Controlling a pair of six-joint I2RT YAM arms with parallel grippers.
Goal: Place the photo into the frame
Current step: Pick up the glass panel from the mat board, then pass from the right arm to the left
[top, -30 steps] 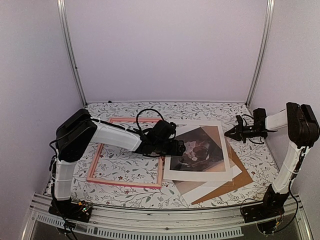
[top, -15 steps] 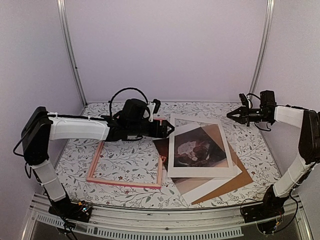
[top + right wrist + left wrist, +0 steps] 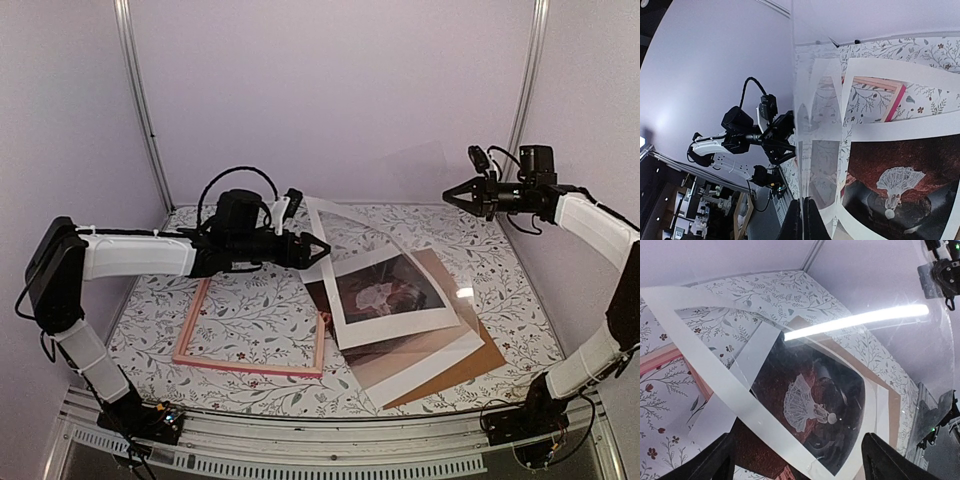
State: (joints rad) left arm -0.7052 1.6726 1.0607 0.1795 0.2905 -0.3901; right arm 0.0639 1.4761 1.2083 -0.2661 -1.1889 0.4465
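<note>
The photo (image 3: pixel 385 295), a dark reddish print with a white-dressed figure, lies right of centre under a white mat (image 3: pixel 325 270) whose far-left corner stands raised off the table. The pink frame (image 3: pixel 250 364) lies flat on the left with nothing inside it. My left gripper (image 3: pixel 322 248) hovers open at the mat's raised left edge, above the frame's right side. In the left wrist view its fingers (image 3: pixel 720 460) stand wide apart over the photo (image 3: pixel 810 410). My right gripper (image 3: pixel 447 196) is high at the back right, shut on the edge of a clear sheet (image 3: pixel 815 150).
A brown backing board (image 3: pixel 480 355) and another white sheet (image 3: pixel 420 365) lie under the photo, sticking out toward the front right. The tabletop has a floral cloth (image 3: pixel 250 315). Metal uprights (image 3: pixel 140 110) stand at the back corners.
My right gripper has risen and pulled back, lifting the clear sheet. The left arm swung back and to the left, off the photo. The mat's far-left corner has come up.
</note>
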